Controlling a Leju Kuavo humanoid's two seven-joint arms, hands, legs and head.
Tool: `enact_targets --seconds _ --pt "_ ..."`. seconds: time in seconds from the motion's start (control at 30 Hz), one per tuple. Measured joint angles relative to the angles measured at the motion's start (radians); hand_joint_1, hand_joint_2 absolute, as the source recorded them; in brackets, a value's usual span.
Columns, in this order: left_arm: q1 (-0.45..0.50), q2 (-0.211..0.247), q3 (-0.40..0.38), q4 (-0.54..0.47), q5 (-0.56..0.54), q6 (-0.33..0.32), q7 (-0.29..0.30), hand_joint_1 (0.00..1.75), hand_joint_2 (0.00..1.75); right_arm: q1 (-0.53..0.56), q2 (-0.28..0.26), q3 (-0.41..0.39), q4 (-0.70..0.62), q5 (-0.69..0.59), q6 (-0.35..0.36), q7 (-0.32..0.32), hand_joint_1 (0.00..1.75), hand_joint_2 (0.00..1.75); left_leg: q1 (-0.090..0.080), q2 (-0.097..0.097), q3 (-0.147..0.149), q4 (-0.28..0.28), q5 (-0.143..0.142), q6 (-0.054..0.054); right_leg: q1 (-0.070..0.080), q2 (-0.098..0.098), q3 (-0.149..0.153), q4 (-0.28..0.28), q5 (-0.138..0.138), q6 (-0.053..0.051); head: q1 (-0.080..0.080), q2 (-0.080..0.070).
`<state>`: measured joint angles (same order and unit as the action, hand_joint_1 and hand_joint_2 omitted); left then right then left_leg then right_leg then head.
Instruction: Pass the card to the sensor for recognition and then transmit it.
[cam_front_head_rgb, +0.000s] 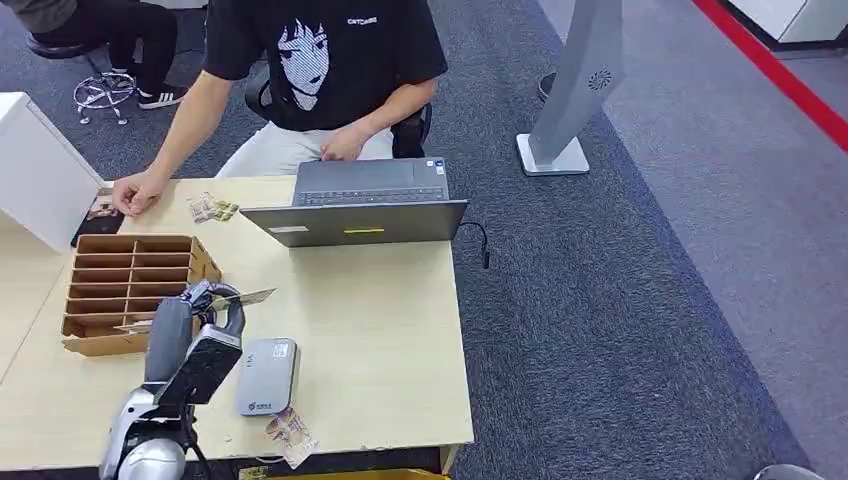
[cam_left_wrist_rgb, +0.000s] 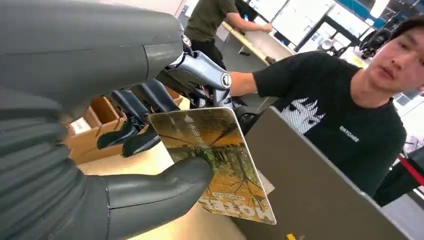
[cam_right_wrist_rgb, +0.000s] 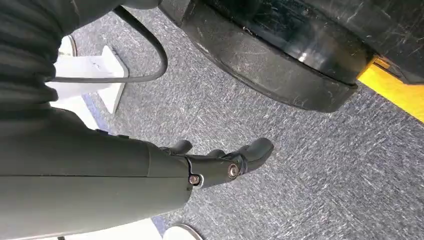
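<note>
My left hand (cam_front_head_rgb: 212, 302) is raised above the wooden table (cam_front_head_rgb: 380, 330), pinching a card (cam_front_head_rgb: 250, 296) between thumb and fingers. Up close the card (cam_left_wrist_rgb: 215, 160) is yellow-green with a tree picture, and the thick grey thumb presses on its face. The grey card sensor (cam_front_head_rgb: 267, 376) lies flat on the table just right of my left forearm, below the card. My right hand (cam_right_wrist_rgb: 220, 162) hangs over the grey carpet with fingers loosely curled, holding nothing.
A cardboard divider box (cam_front_head_rgb: 130, 285) stands left of my hand. A person in a black T-shirt (cam_front_head_rgb: 320, 60) sits behind an open laptop (cam_front_head_rgb: 360, 205), one hand resting on the table's far left. A few loose cards (cam_front_head_rgb: 212, 208) lie near it; another card (cam_front_head_rgb: 290, 435) lies at the front edge.
</note>
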<state>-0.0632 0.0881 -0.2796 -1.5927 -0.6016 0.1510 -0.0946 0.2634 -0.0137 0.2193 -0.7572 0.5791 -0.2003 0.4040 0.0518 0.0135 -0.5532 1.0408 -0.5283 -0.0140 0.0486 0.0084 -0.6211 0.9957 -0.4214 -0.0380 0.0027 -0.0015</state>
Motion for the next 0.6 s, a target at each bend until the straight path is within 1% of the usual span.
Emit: enact_targets --seconds 0.1,0.23,0.6 --pt "0.012 0.002 0.000 0.000 0.003 -0.014 0.007 1.75 1.75 0.001 0.008 -0.017 0.002 0.008 0.002 0.000 0.00 1.75 0.001 0.000 0.000 0.000 0.000 0.000 0.001 0.000 0.000 0.000 0.000 0.000 0.000 0.000" --pt "0.025 0.002 0.000 0.005 0.004 -0.016 0.008 1.75 1.75 0.004 0.013 -0.029 0.002 0.023 0.002 -0.002 0.00 1.75 0.001 0.000 0.000 0.000 0.000 -0.001 0.001 0.000 0.000 0.000 0.000 0.000 0.000 0.000" --pt "0.048 0.002 0.000 0.038 0.005 -0.035 0.035 1.75 1.75 0.008 0.029 -0.066 0.004 0.048 0.006 -0.011 0.00 1.75 0.002 0.000 0.000 0.000 -0.001 -0.003 0.002 0.000 0.001 0.000 -0.001 -0.002 0.000 0.000"
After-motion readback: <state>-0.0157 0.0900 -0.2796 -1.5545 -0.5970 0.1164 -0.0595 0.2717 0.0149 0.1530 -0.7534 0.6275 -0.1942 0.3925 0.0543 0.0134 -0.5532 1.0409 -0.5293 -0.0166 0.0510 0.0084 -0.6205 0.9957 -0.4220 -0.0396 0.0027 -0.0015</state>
